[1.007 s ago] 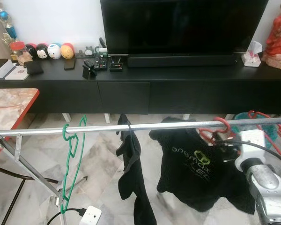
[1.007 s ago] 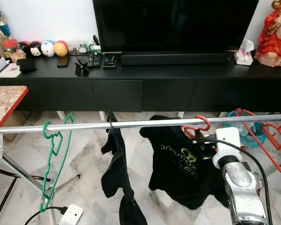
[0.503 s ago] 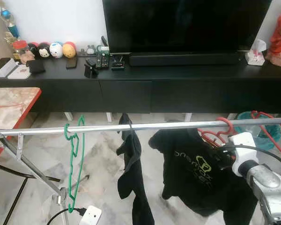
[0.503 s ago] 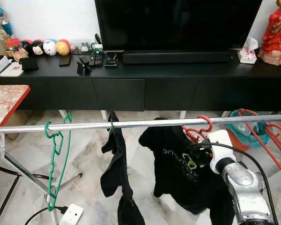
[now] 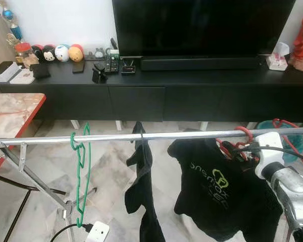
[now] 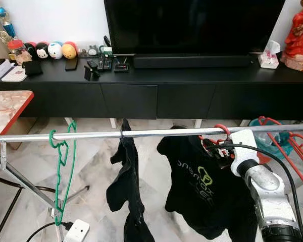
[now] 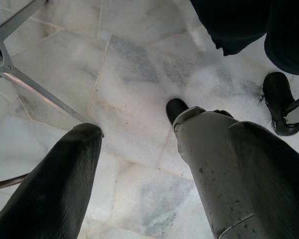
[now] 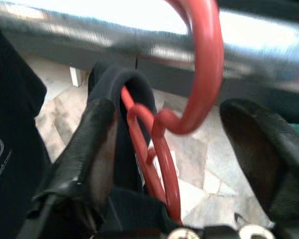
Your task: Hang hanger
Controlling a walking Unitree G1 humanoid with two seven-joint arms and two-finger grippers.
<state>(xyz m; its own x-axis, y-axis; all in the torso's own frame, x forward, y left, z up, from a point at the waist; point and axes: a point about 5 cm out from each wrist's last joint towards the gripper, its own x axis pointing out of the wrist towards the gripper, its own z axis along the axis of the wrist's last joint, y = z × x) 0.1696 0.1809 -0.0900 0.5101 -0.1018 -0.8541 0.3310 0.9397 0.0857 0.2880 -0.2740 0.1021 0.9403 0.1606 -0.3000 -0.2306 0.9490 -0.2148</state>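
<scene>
A red hanger (image 5: 242,133) carries a black T-shirt (image 5: 217,186), and its hook lies over the silver rail (image 5: 182,135) on the right. My right gripper (image 8: 169,109) is just under the rail, open, one finger on each side of the hanger's neck without pressing it. The same gripper (image 6: 218,149) sits at the shirt's collar. My left gripper (image 7: 164,130) hangs low and open, pointing at the marble floor.
On the rail there is also a green hanger (image 5: 81,166) at the left, a black garment (image 5: 141,176) in the middle, and more red hangers (image 5: 289,135) at the far right. A black TV console (image 5: 192,88) stands behind. A power strip (image 5: 97,232) lies on the floor.
My right arm dipped half a second ago and has risen again close under the rail. The T-shirt swayed a little. The hook stays on the rail.
</scene>
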